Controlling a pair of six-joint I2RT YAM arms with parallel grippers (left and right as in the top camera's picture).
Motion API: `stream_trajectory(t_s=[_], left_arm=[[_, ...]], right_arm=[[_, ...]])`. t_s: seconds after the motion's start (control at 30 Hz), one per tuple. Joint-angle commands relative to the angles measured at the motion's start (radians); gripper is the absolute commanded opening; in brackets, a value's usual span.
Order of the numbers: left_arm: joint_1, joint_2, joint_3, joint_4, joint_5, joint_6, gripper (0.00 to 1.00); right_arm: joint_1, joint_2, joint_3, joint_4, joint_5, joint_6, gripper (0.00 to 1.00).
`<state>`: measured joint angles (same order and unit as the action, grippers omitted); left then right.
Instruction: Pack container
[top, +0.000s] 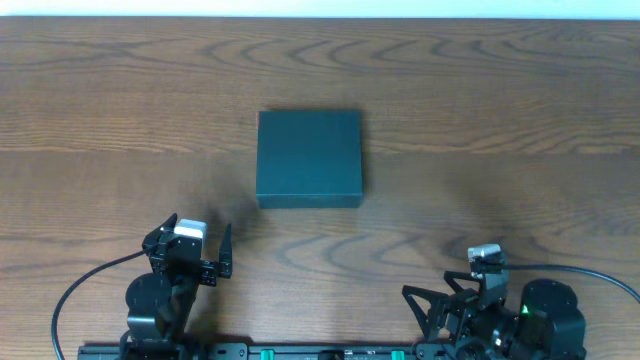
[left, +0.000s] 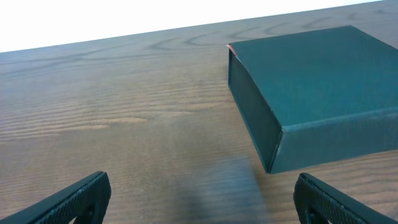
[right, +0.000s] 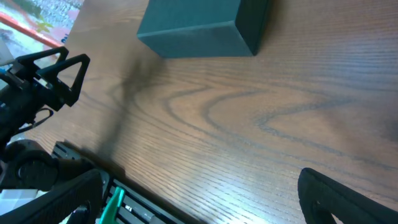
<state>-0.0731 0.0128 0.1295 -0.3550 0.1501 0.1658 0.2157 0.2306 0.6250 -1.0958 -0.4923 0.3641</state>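
- Right at the near edge of the table (top: 500, 120), both arms sit by their bases, one on each side.
- Left gripper (top: 197, 232): its claw is spread wide, with nothing between the fingers. In the left wrist view (left: 202, 205) the two dark fingertips (left: 81, 196) stand at the bottom corners, with only bare wood between them.
- Right gripper (top: 445, 290): its claw is also spread wide and holds nothing. In its own view (right: 199, 208) the fingers frame bare wood grain, and the left arm's gripper shows at the left edge.
- Farther out lies the container (top: 308, 158), a dark green, roughly square box resting flat on the table's middle with its lid shut.
- It sits ahead of both arms and between them, well apart from either claw, touching neither.
- From the left wrist the container (left: 317, 87) shows its top and two side walls; from the right wrist it (right: 205, 25) lies at the top of the view.
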Motion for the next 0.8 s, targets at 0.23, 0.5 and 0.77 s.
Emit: stream_trajectory(t_s=[0.23,0.5,0.77], left_arm=[[0.0,-0.008,-0.023,0.001,0.007,0.018,0.95],[0.001,-0.008,-0.023,0.001,0.007,0.018,0.95],[0.0,-0.008,-0.023,0.001,0.007,0.018,0.95]], right_arm=[[0.007,-0.005,-0.002,0.0,0.007,0.013,0.99],[0.012,-0.053,-0.04,0.098,0.23,-0.164,0.99],[0.012,-0.221,-0.303,0.353,0.264,-0.492,0.99]])
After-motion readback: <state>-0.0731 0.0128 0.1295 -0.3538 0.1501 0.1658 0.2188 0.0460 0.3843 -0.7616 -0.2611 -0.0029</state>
